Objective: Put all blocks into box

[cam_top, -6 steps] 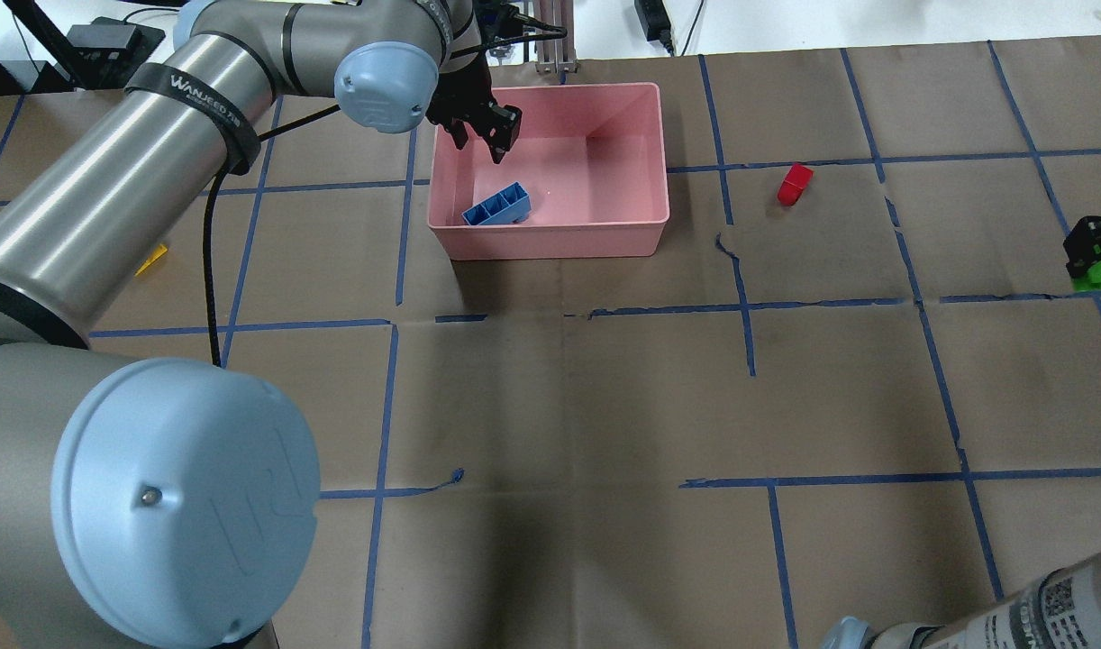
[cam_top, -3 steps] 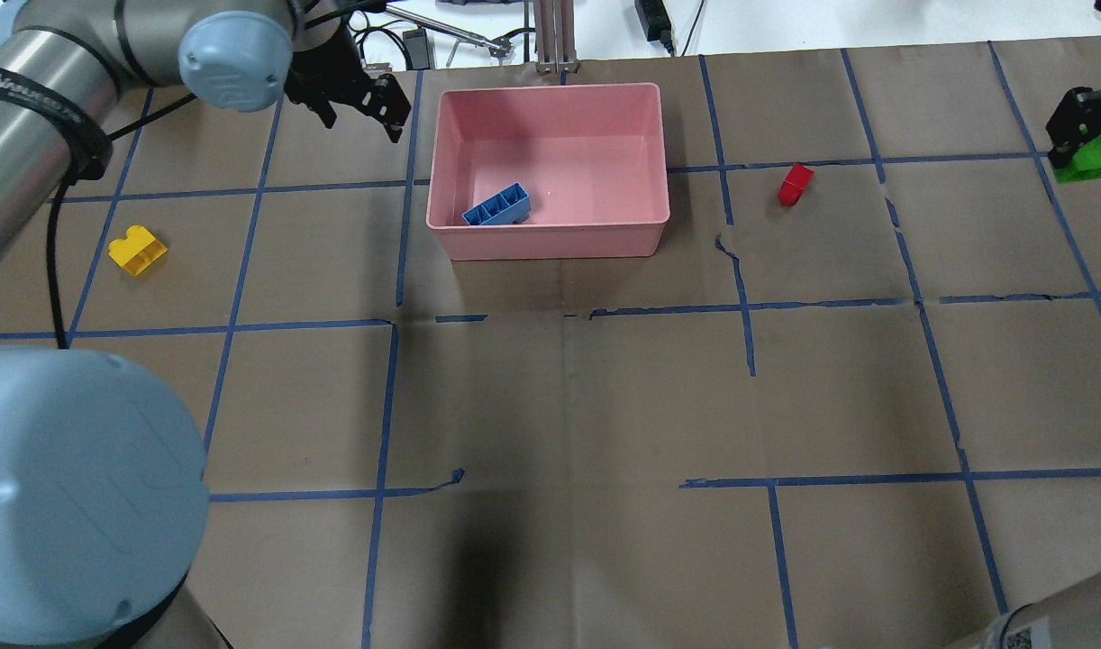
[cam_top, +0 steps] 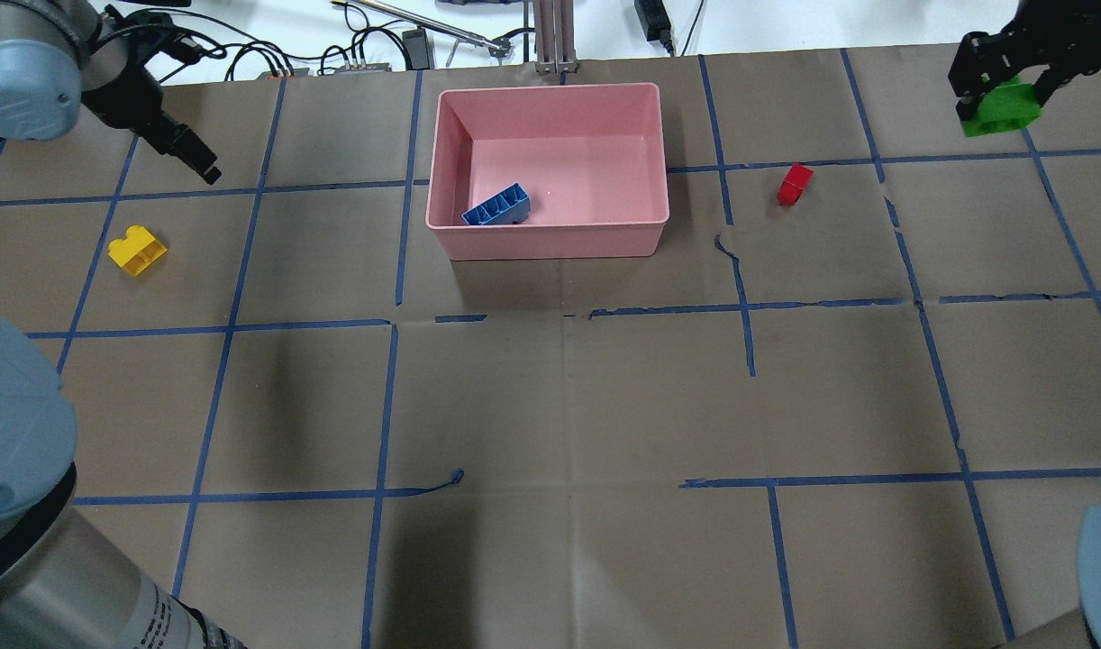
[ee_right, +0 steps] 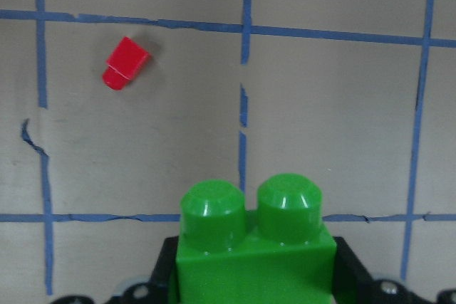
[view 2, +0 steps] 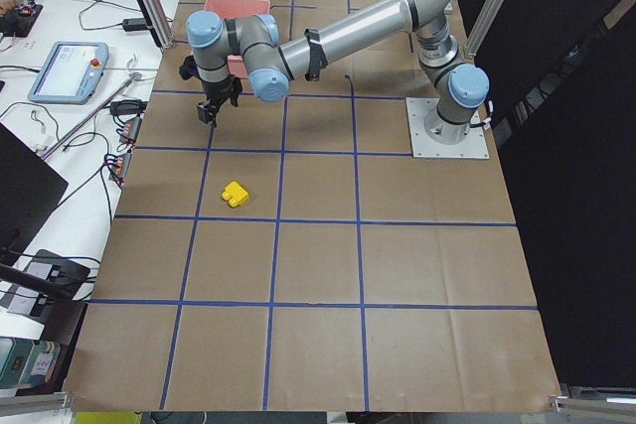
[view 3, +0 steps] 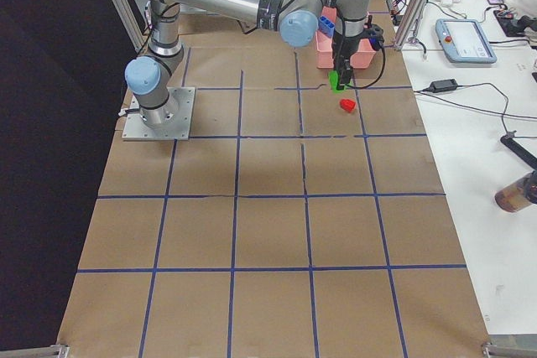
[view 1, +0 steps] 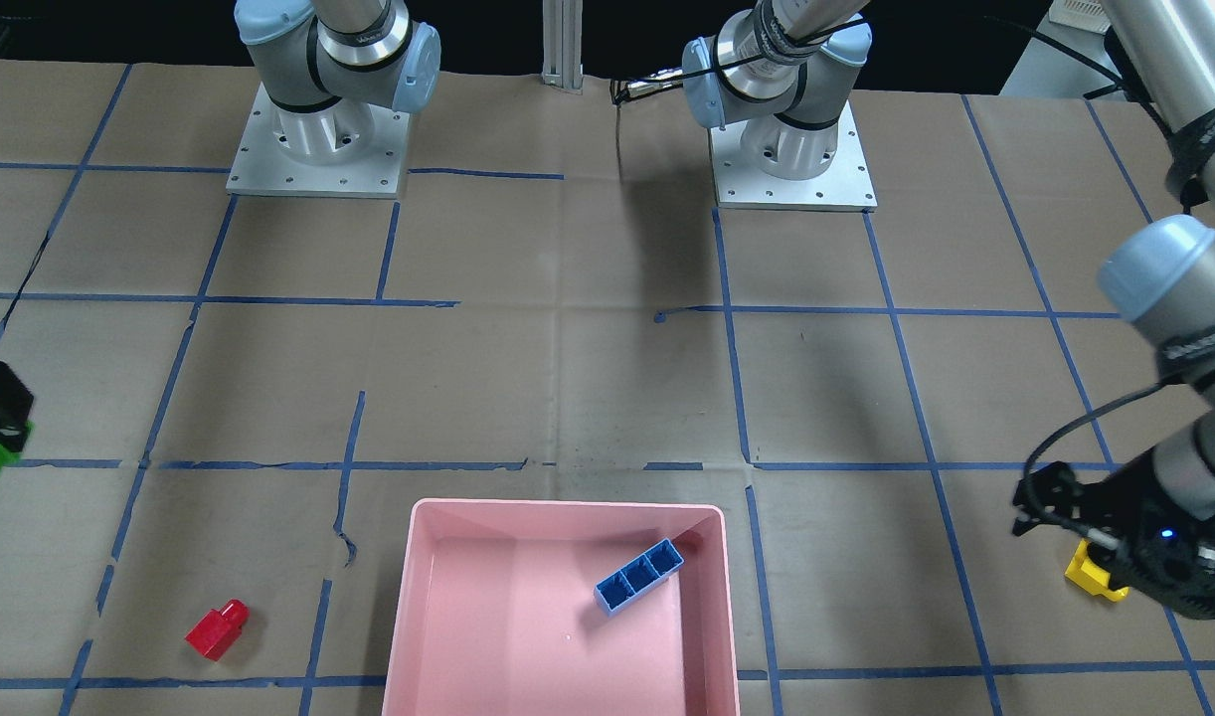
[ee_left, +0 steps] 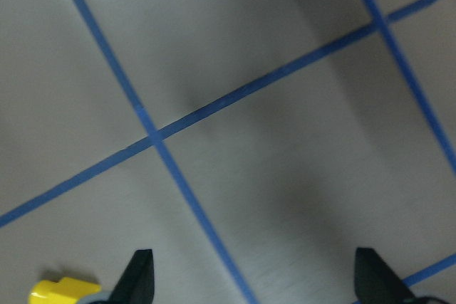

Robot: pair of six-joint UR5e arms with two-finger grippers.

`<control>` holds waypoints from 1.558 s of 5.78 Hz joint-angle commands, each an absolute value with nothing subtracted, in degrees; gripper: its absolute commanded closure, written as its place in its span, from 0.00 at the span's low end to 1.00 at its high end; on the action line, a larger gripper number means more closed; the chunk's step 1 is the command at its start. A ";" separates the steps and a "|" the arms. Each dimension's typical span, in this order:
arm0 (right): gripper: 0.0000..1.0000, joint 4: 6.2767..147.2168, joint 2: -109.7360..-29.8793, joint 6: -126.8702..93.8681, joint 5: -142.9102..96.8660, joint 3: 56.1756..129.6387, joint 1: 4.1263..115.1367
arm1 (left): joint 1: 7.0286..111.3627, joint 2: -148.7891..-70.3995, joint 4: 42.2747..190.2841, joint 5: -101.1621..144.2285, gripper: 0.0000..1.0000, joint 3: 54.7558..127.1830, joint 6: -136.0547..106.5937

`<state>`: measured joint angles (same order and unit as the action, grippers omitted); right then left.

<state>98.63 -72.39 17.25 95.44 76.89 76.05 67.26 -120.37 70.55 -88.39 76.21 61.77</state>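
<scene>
The left gripper (ee_left: 256, 279) hovers wide open and empty near the yellow block (ee_left: 64, 291). The right gripper (cam_top: 999, 88) clamps the green block (ee_right: 253, 247); the wrist view shows its two studs, the overhead does not.

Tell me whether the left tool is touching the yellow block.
Apart. The overhead view shows the left tool beyond the yellow block, with bare paper between them. The exterior left view shows the same gap.

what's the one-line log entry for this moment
left jaws: open, empty | right jaws: shut on green block | blue block: in box | red block, yellow block: on table
</scene>
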 commanded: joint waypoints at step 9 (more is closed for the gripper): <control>0.00 105.73 -46.58 -12.39 87.28 59.77 101.87 | 58.27 -132.90 62.31 -91.14 0.90 76.46 75.15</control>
